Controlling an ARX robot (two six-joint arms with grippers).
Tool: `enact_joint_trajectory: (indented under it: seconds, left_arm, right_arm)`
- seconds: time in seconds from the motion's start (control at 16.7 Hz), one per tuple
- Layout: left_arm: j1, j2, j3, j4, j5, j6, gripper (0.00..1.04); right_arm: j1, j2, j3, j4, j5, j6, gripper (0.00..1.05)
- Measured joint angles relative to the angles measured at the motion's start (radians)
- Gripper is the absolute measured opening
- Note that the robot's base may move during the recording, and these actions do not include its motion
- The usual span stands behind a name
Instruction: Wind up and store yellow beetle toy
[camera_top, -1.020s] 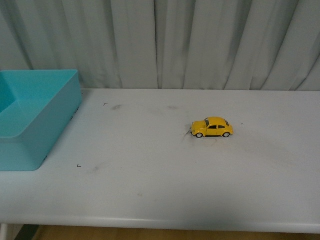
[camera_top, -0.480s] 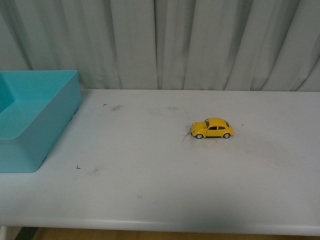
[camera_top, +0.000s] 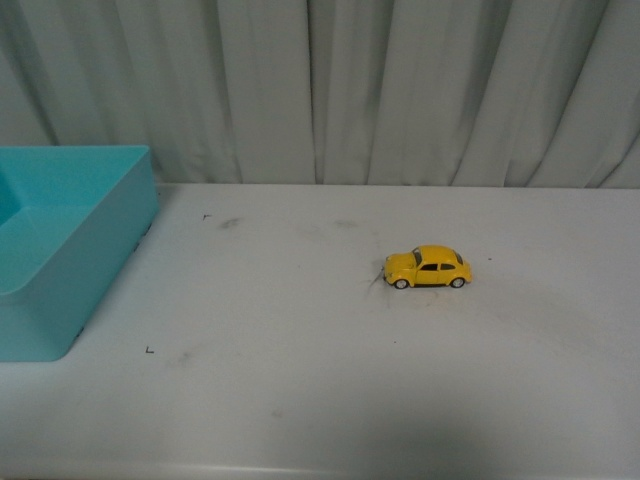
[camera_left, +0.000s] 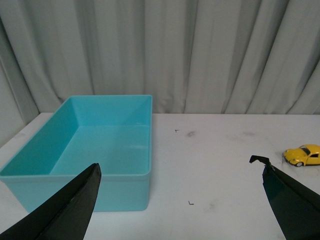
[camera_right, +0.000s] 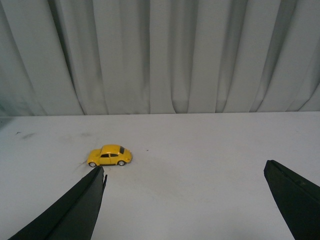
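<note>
Front view: teal bin (camera_top: 108, 262) cropped, yellow beetle toy (camera_top: 428, 267) whole.

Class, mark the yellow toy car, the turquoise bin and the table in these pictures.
yellow beetle toy (camera_top: 430, 268), front view, on its side door.
turquoise bin (camera_left: 125, 192), left wrist view, on its near outer wall.
table (camera_top: 300, 400), front view, on bare tabletop.

beetle toy (camera_top: 428, 267): on table (camera_top: 300, 400), right of centre | bin (camera_top: 108, 262): table's left edge | curtain (camera_top: 350, 90): behind table

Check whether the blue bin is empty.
Empty: the blue bin shows a bare floor in the left wrist view; the yellow beetle toy sits outside on the table.
</note>
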Motion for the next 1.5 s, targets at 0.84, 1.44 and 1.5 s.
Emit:
enact_joint_trajectory:
  seconds: [0.84, 1.44, 1.5]
  left_arm:
    - [0.0, 0.0, 0.0, 0.0, 0.0, 0.0, 0.98]
    - [0.0, 0.0, 0.0, 0.0, 0.0, 0.0, 0.98]
    - [0.0, 0.0, 0.0, 0.0, 0.0, 0.0, 0.98]
  right_arm:
    - [0.0, 0.0, 0.0, 0.0, 0.0, 0.0, 0.98]
    - [0.0, 0.0, 0.0, 0.0, 0.0, 0.0, 0.98]
    - [0.0, 0.0, 0.0, 0.0, 0.0, 0.0, 0.98]
